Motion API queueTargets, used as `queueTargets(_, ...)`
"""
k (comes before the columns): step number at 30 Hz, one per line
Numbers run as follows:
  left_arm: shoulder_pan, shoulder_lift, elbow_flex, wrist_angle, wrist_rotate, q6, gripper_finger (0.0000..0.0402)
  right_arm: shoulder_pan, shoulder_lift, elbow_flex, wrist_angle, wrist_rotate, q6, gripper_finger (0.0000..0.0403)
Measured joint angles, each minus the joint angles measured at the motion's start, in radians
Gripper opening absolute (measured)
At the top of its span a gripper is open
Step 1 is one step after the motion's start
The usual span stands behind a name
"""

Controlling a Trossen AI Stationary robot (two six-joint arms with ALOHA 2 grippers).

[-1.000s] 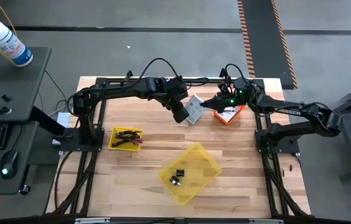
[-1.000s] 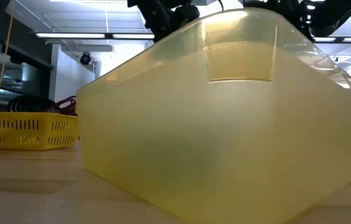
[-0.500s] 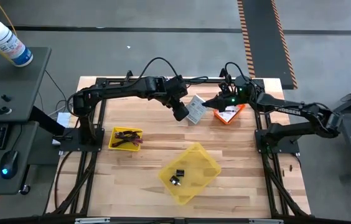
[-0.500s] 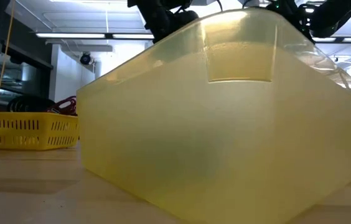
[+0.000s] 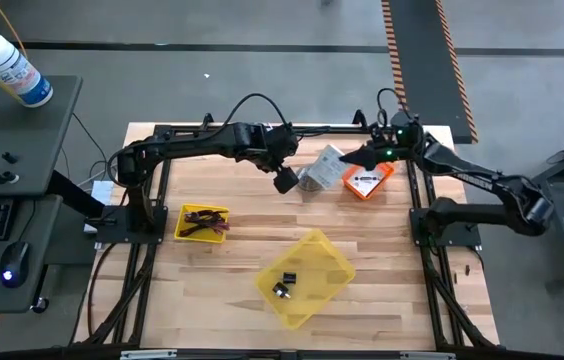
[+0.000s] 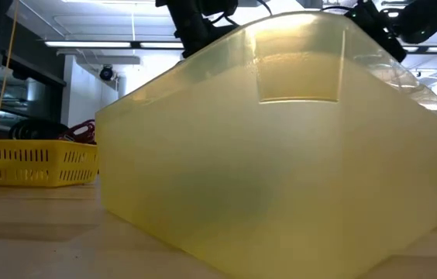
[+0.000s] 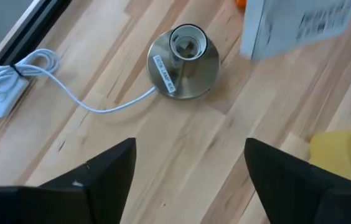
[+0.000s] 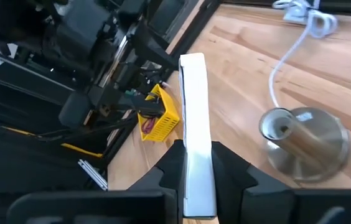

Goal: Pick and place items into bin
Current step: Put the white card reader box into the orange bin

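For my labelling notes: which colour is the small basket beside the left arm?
Yellow; the small basket shows best in the high view.

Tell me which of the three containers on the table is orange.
The small orange tray at the table's far right, beside the right claw. The large bin and the small slotted basket are both yellow.

Seen from above, the left gripper (image 5: 285,181) hangs over the far middle of the wooden table (image 5: 382,290), and just off its fingertips stands a silver round metal base with an upright socket. The right gripper (image 5: 352,160) holds a white printed label card (image 5: 328,166) that juts from its fingertips toward the left gripper. An orange tray (image 5: 368,184) lies right beside the right gripper. Well away from both pairs of fingers sit a small yellow basket (image 5: 203,222) and a yellow bin (image 5: 307,277) with black items inside
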Motion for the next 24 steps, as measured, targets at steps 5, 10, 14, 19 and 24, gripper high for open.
queueTargets(5, 0.0, 0.0, 0.0, -0.005, 0.0, 0.001, 0.0293, -0.09, -0.065, 0.0, -0.12, -0.052, -0.048, 0.0051)
queueTargets(10, 0.0, 0.0, 0.0, -0.006, 0.0, 0.004, 0.0294, -0.167, -0.131, 0.0, -0.257, -0.058, -0.119, 0.0051)
queueTargets(14, 0.0, 0.0, 0.0, -0.007, 0.0, 0.004, 0.0294, -0.226, -0.175, 0.0, -0.376, -0.058, -0.186, 0.0044)
queueTargets(19, 0.0, 0.0, 0.0, -0.007, 0.0, 0.004, 0.0294, -0.285, -0.211, 0.0, -0.52, -0.051, -0.271, 0.006)
queueTargets(24, 0.0, 0.0, 0.0, -0.007, -0.005, 0.004, 0.0294, -0.335, -0.219, 0.0, -0.599, -0.043, -0.346, 0.0053)
